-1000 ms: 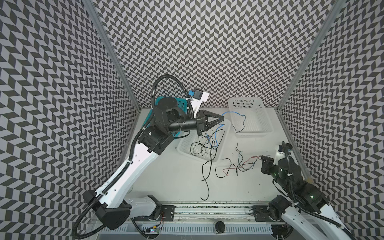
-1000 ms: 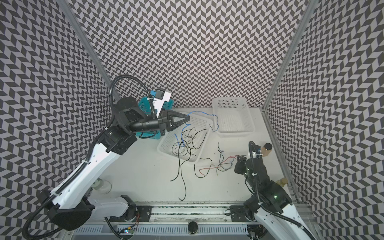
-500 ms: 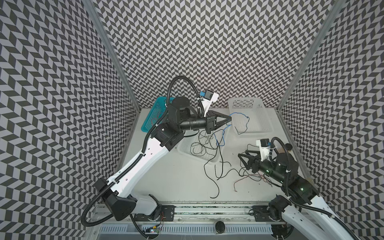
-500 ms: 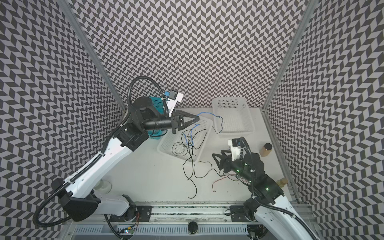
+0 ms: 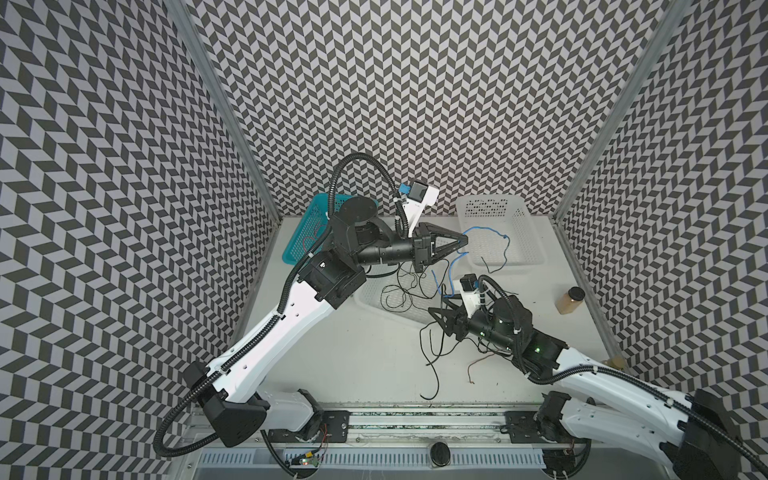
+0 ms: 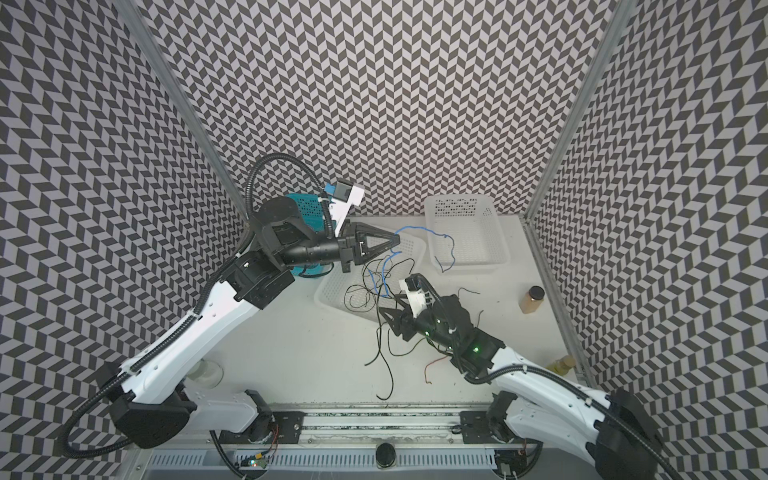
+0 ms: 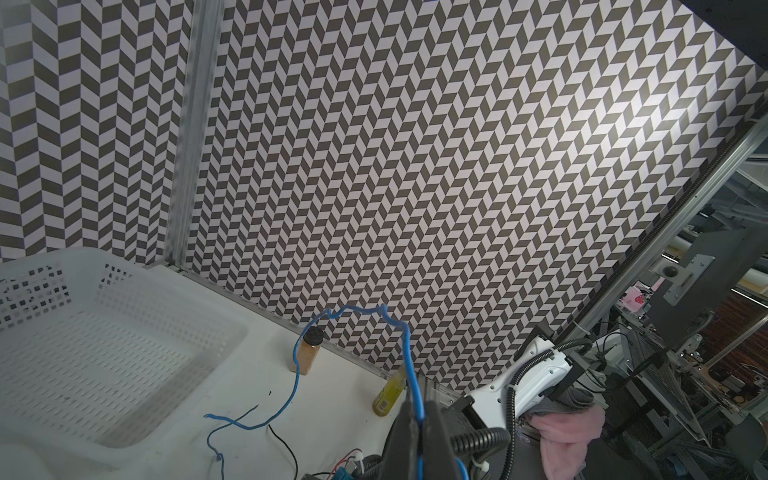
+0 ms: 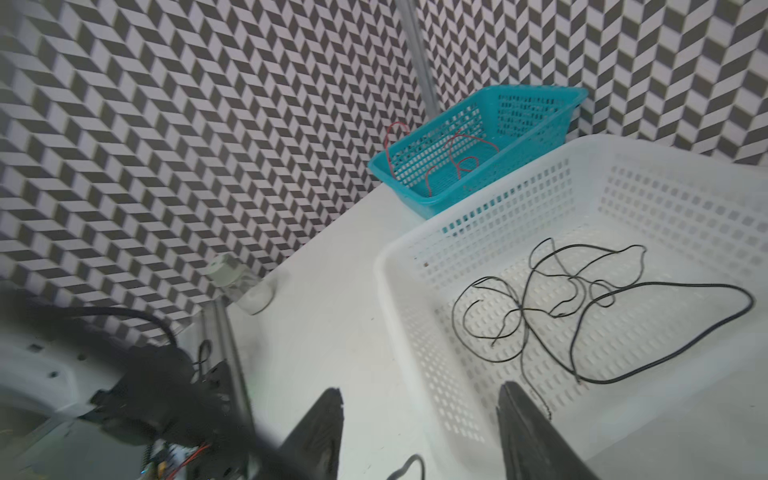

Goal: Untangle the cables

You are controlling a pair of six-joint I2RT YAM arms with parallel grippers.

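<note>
Cables [image 8: 521,308] show in several places on my screens. A black tangle rests in the nearer white basket [image 8: 415,257]. Some red cables [image 8: 464,163] sit in the teal basket [image 8: 536,91] by the back wall. Loose black and red strands lie on the white table [image 5: 365,357] in front of the right arm. My left gripper [image 5: 464,241] is raised above the table, its fingers clamped tight on a blue cable [image 7: 410,370]. One stretch of that cable arches out and droops toward the front edge of the far white basket [image 5: 534,237], and I cannot tell whether its tip touches anything. My right gripper [image 8: 419,415] hovers low at the near rim of the nearer basket, fingers spread apart with a black cable between them. A small jar [image 5: 570,300] with a dark lid stands near the right wall.
</note>
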